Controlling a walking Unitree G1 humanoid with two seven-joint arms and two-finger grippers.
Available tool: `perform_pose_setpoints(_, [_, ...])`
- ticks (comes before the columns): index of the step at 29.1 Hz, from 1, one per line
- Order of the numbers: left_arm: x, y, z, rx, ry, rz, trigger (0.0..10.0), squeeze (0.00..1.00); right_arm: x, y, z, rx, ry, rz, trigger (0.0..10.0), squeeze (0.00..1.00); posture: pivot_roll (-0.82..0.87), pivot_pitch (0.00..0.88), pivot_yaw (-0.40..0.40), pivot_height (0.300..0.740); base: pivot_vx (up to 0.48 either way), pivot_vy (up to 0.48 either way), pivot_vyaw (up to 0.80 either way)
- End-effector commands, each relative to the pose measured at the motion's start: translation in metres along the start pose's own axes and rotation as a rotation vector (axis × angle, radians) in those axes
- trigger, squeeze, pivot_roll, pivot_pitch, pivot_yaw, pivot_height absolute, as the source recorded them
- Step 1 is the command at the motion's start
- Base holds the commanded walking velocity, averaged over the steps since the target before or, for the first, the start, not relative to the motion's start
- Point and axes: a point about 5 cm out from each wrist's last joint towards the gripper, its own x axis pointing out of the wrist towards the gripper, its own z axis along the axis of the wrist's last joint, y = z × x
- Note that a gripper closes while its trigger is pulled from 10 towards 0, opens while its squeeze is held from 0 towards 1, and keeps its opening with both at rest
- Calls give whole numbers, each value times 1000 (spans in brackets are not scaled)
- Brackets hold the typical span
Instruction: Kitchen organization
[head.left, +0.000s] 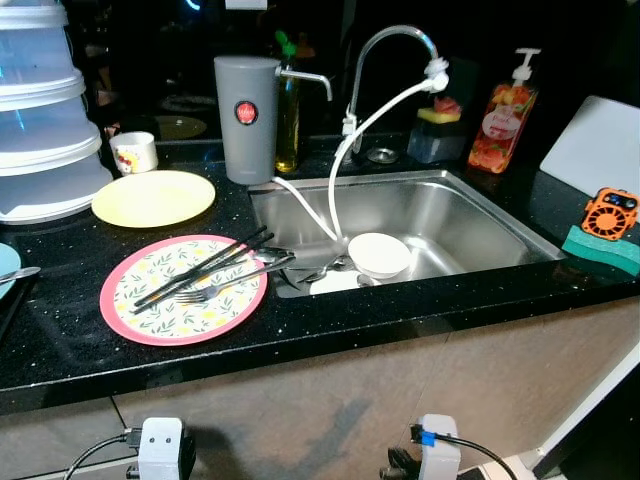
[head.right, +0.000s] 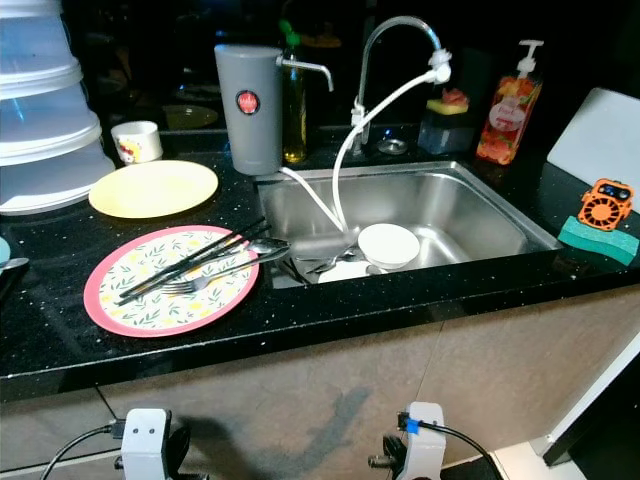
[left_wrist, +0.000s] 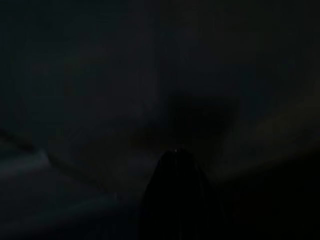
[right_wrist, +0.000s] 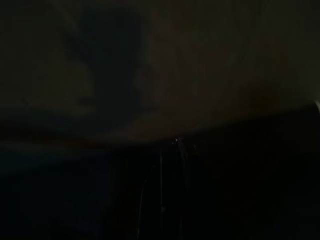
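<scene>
Looked down on a black counter (head.left: 60, 340) with a steel sink (head.left: 470, 215) set in it.

Found a pink-rimmed plate (head.left: 150, 312) left of the sink, near the front edge of the counter. Held black chopsticks (head.left: 200, 268) and a fork (head.left: 225, 290) on top, all laid slanting. Poked their far ends out over the plate's rim, toward the left edge of the sink.

Found a yellow plate (head.left: 153, 197) behind that one, close to it but not touching. Found a small mug (head.left: 133, 152) behind the yellow plate, and a stack of clear tubs (head.left: 40, 120) at the far left. Left some bare counter in front of the tubs, left of the pink plate.

Found a tall grey jug (head.left: 246, 118) at the back left corner of the sink, with a bottle of oil (head.left: 288, 110) just beside it. Saw a curved tap (head.left: 385, 45) over the sink, with a white hose (head.left: 350, 150) hanging from it down into the basin.

Saw a white bowl (head.left: 378, 255) in the sink, near the front wall, with some cutlery and a flat white dish beside it. Left the right half of the basin open. Had only a thin strip of counter in front of the sink.

Found a soap bottle (head.left: 498, 115) behind the sink, a white board (head.left: 592, 145) at the far right, and a little orange thing (head.left: 610, 212) on a green sponge (head.left: 600, 248) near the right edge.

Hung the left gripper (left_wrist: 177, 165) and the right gripper (right_wrist: 172, 150) low in the dark, below the counter. Could not tell whether either was spread or pressed together.
</scene>
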Motion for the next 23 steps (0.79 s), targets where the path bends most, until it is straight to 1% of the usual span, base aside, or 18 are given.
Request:
perform_pose_setpoints(1, [-6,1,-14,28,84,-10,10000,0,-3,-3,-9,-13,54,-28,10000,0,43,15,-15,740,0,0,0])
perform_pose_setpoints(2, [-8,2,-25,16,169,10,10000,0,-4,-5,-12,-23,66,-31,10000,0,42,15,-14,740,0,0,0])
perform_pose_setpoints(3, [-10,3,-32,7,227,24,10000,0,-5,-6,-14,-30,70,-30,10000,0,42,15,-14,740,0,0,0])
perform_pose_setpoints(4, [-13,3,-39,20,285,30,10000,0,-7,-8,-18,-50,94,-33,10000,0,43,15,-15,740,0,0,0])
perform_pose_setpoints(5, [-16,4,-44,25,316,32,10000,0,-10,-10,-22,-63,116,-38,10000,0,43,15,-13,740,0,0,0])
perform_pose_setpoints(6, [-17,4,-46,25,324,34,10000,0,-13,-13,-28,-78,146,-53,10000,0,42,14,-12,740,0,0,0])
perform_pose_setpoints(8, [-17,5,-45,22,319,41,10000,0,-14,-15,-30,-84,163,-61,10000,0,43,13,-11,740,0,0,0])
perform_pose_setpoints(9, [-17,5,-44,21,311,48,10000,0,-14,-15,-32,-106,184,-63,10000,0,43,13,-11,740,0,0,0])
perform_pose_setpoints(12, [-16,6,-43,21,305,57,10000,0,-15,-15,-34,-119,204,-59,10000,0,42,13,-10,740,0,0,0])
perform_pose_setpoints(13, [-16,8,-43,25,306,68,10000,0,-15,-14,-37,-132,234,-64,10000,0,40,12,-8,740,0,0,0])
perform_pose_setpoints(17, [-16,9,-43,30,317,75,10000,0,-15,-14,-38,-130,253,-77,10000,0,39,13,-5,740,0,0,0])
perform_pose_setpoints(18, [-16,10,-44,29,331,78,10000,0,-13,-10,-37,-113,259,-65,10000,0,39,12,-1,740,0,0,0])
perform_pose_setpoints(20, [-16,11,-44,29,341,80,10000,0,-12,-7,-37,-104,259,-50,10000,0,39,13,0,740,0,0,0])
perform_pose_setpoints(23, [-17,12,-45,30,353,80,10000,0,-11,-4,-37,-113,262,-36,10000,0,40,13,6,740,0,0,0])
